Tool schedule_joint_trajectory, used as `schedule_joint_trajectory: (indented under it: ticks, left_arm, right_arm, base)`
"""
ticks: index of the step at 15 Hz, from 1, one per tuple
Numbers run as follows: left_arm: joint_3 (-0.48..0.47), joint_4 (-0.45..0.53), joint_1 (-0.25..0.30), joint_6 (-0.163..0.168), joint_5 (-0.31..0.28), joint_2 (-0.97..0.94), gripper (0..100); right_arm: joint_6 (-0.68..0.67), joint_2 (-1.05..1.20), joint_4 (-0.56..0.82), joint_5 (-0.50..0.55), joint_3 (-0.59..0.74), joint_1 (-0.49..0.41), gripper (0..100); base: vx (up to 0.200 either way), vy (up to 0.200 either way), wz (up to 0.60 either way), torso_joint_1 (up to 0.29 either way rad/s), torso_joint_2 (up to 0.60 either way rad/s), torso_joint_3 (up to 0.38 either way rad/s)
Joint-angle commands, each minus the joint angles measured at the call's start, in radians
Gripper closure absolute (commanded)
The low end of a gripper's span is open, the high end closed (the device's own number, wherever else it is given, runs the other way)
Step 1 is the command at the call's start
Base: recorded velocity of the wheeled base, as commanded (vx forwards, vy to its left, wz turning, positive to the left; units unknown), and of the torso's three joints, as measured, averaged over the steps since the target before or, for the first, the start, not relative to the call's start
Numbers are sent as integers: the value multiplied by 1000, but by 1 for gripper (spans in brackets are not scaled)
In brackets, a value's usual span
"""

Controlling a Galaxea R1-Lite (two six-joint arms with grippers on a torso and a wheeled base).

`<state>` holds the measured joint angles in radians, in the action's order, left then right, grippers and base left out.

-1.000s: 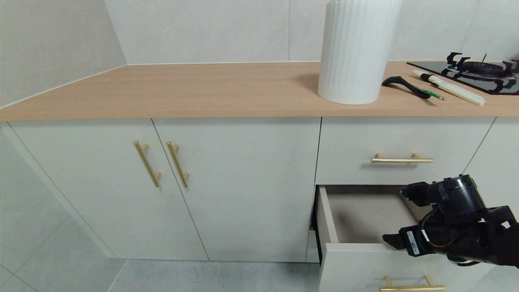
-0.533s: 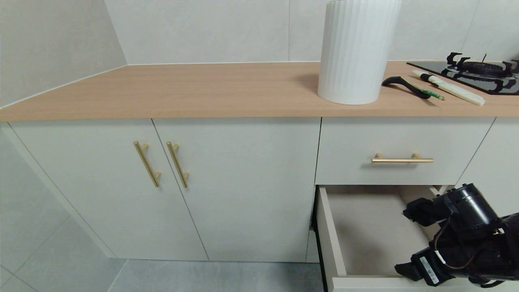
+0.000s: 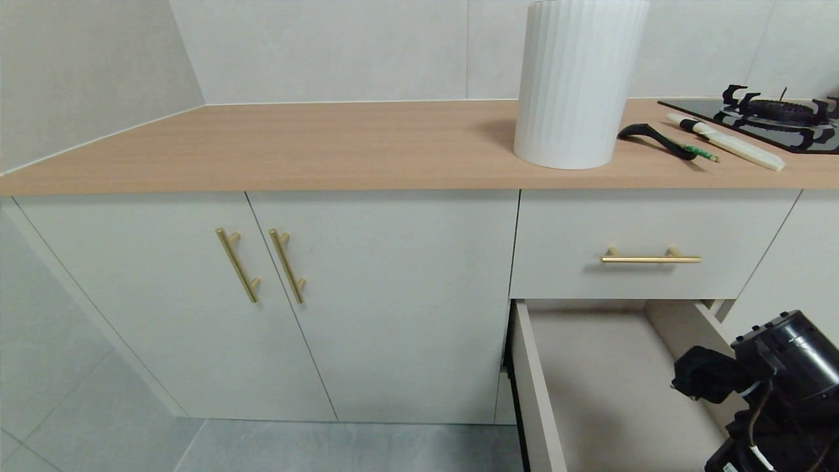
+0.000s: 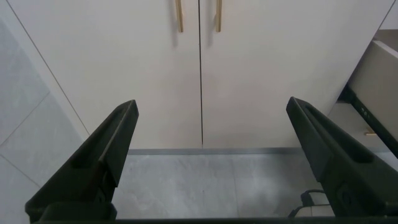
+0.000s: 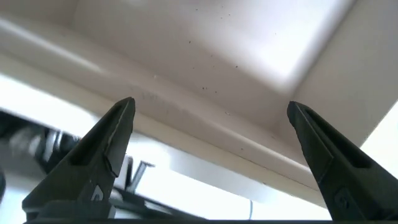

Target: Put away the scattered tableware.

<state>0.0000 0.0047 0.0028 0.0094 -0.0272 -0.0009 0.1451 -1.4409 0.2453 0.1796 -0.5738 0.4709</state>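
On the wooden counter (image 3: 328, 144), right of a tall white ribbed container (image 3: 577, 82), lie a black ladle (image 3: 655, 139), a thin green-tipped stick (image 3: 700, 153) and a cream-coloured utensil with a black band (image 3: 724, 142). Below them the lower drawer (image 3: 532, 387) stands pulled far out, with nothing lying on its visible floor. My right arm (image 3: 773, 380) hangs over the drawer's near right corner. My right gripper (image 5: 210, 107) is open and faces the drawer's inner corner. My left gripper (image 4: 211, 106) is open, low before the cabinet doors (image 4: 200, 68), holding nothing.
A gas hob (image 3: 780, 115) sits at the counter's far right. The upper drawer (image 3: 649, 242) is closed, as are the two doors with gold handles (image 3: 262, 265). Tiled floor (image 3: 98, 419) lies free to the left of the open drawer.
The lower drawer has slid much farther out, its front now past the picture's lower edge. My right arm has drawn back with it, lower and to the right.
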Motion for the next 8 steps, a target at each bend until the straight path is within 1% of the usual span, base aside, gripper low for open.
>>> schedule_joint_trajectory:
  ticks: [1, 3, 5, 8]
  left_arm:
    - [0, 0, 0, 0, 0, 1, 0]
    - [0, 0, 0, 0, 0, 1, 0]
    - [0, 0, 0, 0, 0, 1, 0]
    - [0, 0, 0, 0, 0, 1, 0]
  right_arm:
    - [11, 51, 23, -2, 2, 31, 0]
    - [27, 51, 54, -2, 3, 34, 0]
    - [39, 53, 97, -2, 0, 57, 0]
    - [33, 54, 92, -2, -8, 58, 0]
  base:
    - [0, 0, 0, 0, 0, 0]
    - [0, 0, 0, 0, 0, 0]
    - [0, 0, 0, 0, 0, 0]
    - [0, 0, 0, 0, 0, 0]
